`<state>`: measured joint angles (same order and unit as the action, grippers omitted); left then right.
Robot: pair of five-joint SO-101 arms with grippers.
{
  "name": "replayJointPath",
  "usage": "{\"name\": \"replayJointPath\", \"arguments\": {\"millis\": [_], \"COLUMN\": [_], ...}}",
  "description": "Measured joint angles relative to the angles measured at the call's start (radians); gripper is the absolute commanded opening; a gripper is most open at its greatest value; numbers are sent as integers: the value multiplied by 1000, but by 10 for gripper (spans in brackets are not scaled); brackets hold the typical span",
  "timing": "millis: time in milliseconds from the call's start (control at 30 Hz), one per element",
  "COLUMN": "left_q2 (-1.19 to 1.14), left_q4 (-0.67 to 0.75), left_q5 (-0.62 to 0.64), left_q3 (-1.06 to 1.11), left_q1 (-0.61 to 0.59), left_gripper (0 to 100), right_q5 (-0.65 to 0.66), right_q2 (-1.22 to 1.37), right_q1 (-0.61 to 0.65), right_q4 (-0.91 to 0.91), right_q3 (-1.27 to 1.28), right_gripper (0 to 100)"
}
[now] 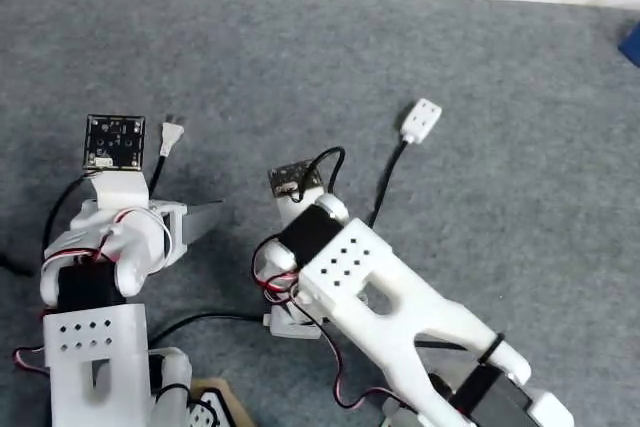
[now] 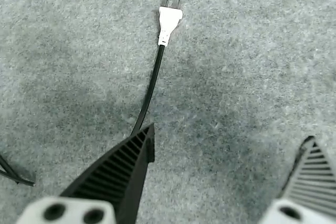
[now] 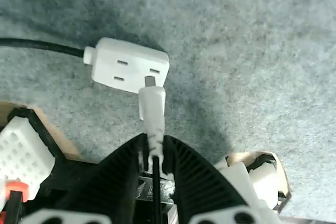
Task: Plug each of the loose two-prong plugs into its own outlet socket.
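Logging left side first: left gripper [image 2: 229,135] hangs released, jaws spread wide, nothing between them. Loose plug [image 2: 169,22] lies flat on the carpet [image 2: 262,51] at 12 o'clock from it. Its prongs point away and its cord [image 2: 149,87] trails back past one finger. Judgement: the wide spread suits a straight drop over the plug body.

Right gripper [image 3: 154,142] is clenched on the second plug [image 3: 152,106] low at its cord end, leaving the prongs free. Those prongs are still out of the outlet [image 3: 128,66], held over the socket farthest from the outlet's own cord.

Spare outlet [image 1: 421,120] lies at 1 o'clock from my right arm, apparently unfilled. Judgement: it is probably meant for the loose plug.
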<state>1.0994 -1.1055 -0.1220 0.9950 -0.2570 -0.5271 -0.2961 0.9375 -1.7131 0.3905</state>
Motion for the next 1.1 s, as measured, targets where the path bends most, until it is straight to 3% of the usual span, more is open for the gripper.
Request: {"name": "replayJointPath", "arguments": {"millis": [333,733,1100], "left_q2": [0,0,0], "left_q4": [0,0,0], "left_q5": [0,0,0], "left_q3": [0,0,15], "left_q1": [0,0,0], "left_gripper": [411,411,411], "right_q5": [0,0,0], "right_q2": [224,23,12], "right_q1": [-2,58,58], "right_q4": [-2,-2,-2], "right_q3": [-15,-54,-54], "right_gripper": [5,5,5]}}
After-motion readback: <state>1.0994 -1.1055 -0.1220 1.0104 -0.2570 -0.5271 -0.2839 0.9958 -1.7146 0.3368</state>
